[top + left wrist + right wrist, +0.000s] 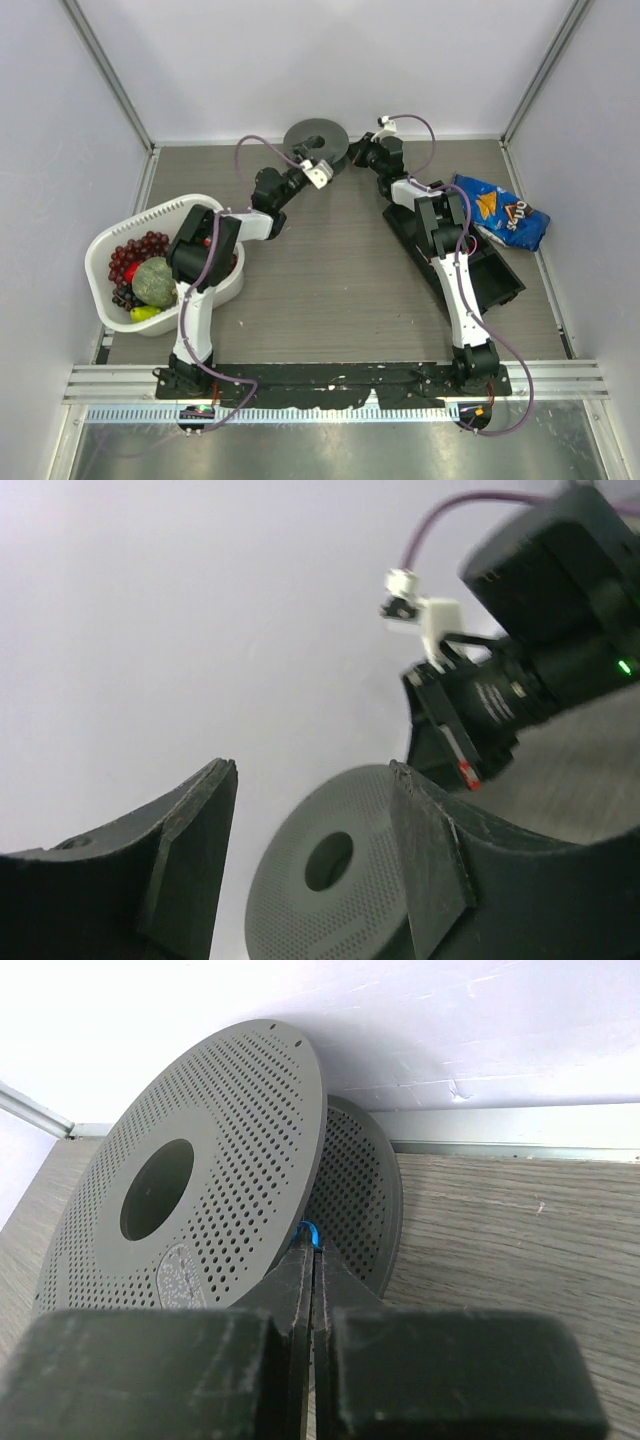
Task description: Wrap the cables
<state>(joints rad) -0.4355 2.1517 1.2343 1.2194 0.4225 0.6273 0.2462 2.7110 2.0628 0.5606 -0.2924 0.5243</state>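
Right gripper (312, 1252) pinches blue cable (310, 1230) at its tips — between spool discs (235, 1110); left gripper (312, 778) spread.

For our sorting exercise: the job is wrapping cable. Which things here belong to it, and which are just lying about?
Job: blue cable; perforated reel; right gripper; left gripper.
Lying about: fruit basket; chip bag; black tray.
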